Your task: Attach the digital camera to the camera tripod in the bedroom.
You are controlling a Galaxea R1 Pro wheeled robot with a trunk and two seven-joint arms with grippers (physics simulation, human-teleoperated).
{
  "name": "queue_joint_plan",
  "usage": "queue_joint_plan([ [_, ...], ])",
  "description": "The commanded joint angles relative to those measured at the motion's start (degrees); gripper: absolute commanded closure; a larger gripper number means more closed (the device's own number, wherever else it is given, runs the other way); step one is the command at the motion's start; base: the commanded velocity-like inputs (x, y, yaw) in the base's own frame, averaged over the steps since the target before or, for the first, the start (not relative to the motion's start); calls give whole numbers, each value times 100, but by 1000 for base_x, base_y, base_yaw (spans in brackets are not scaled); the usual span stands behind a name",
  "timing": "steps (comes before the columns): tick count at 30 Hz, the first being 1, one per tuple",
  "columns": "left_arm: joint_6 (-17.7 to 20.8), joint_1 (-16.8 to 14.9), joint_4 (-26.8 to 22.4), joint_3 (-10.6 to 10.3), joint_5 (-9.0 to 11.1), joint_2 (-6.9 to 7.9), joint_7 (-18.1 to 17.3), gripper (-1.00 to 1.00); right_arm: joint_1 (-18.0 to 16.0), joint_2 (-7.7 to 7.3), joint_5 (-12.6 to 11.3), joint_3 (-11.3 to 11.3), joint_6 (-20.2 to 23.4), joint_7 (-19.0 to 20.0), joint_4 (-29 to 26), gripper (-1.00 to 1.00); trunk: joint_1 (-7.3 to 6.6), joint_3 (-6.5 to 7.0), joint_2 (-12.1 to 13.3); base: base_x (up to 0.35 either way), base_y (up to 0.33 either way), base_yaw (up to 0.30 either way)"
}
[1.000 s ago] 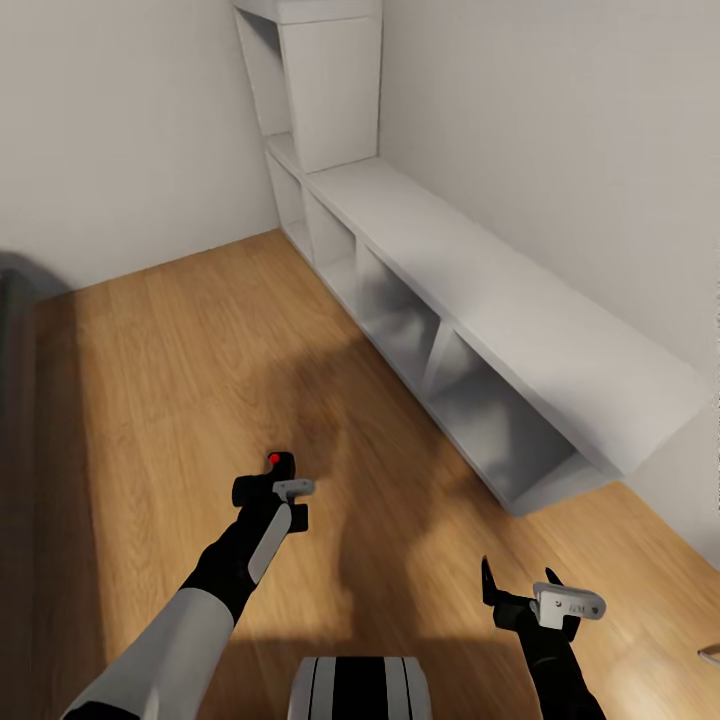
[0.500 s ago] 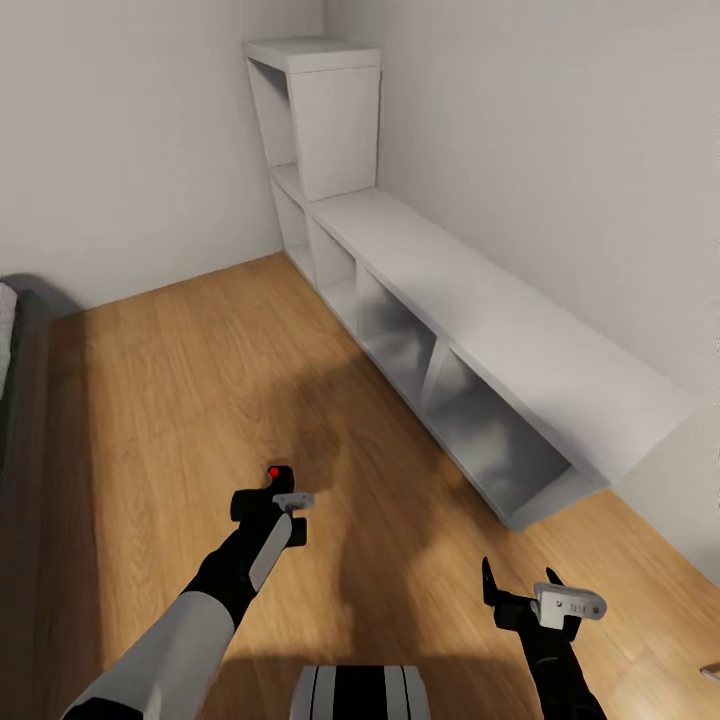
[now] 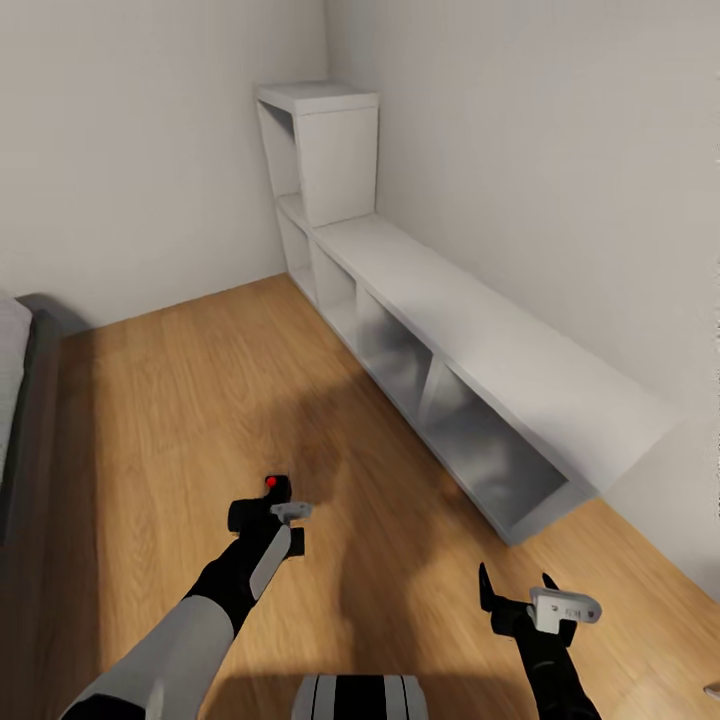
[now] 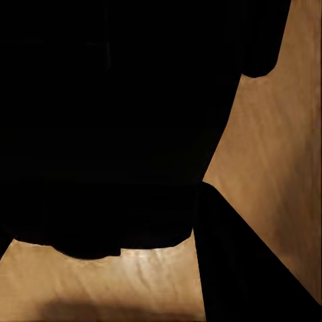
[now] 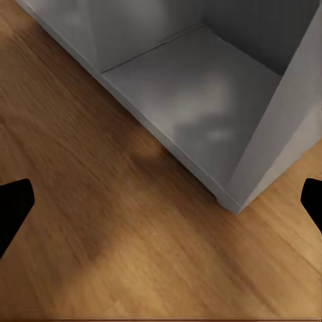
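Note:
The digital camera, black with a red round button on top, is held low over the light wood floor by my left gripper, which is shut on it. In the left wrist view the camera is a big dark mass right in front of the lens, with one dark finger beside it. My right gripper hangs open with nothing in it at the lower right; its two fingertips frame the floor and a shelf corner in the right wrist view. The camera tripod is out of view.
White cube shelving runs along the right wall, ending in a taller unit in the far corner. A grey-framed bed edges in at the left. Wood floor lies between them.
The whole picture has shifted: the shelving sits lower and more of the bed's edge shows at the left, so the camera moved. Both arms keep their pose, the left still holding the camera.

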Motion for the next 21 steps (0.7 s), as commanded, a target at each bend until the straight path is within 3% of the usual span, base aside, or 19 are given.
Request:
queue_joint_plan([
  [1, -189, 1, -32, -26, 54, 5, 36, 100, 1, 3, -2, 4, -17, -21, 78, -100, -3, 20, 0, 0, 0, 0],
  [3, -347, 2, -107, -28, 53, 5, 38, 100, 1, 2, -2, 4, -19, -20, 159, -100, -8, 64, 3, 0, 0, 0],
  [8, -454, 38, -1307, -33, 53, 33, 50, 100, 1, -5, -1, 2, -135, -20, 524, -100, -21, 175, 10, 0, 0, 0],
  [15, 92, 418, -2829, -38, 53, 154, 57, 100, 1, -17, -1, -5, -515, -18, 1148, -100, -39, 330, 19, 0, 0, 0],
  [21, 237, 506, -3182, -38, 53, 193, 58, 100, 1, -46, 5, -39, -1237, -12, 2218, -100, -54, 463, 27, 0, 0, 0],
])
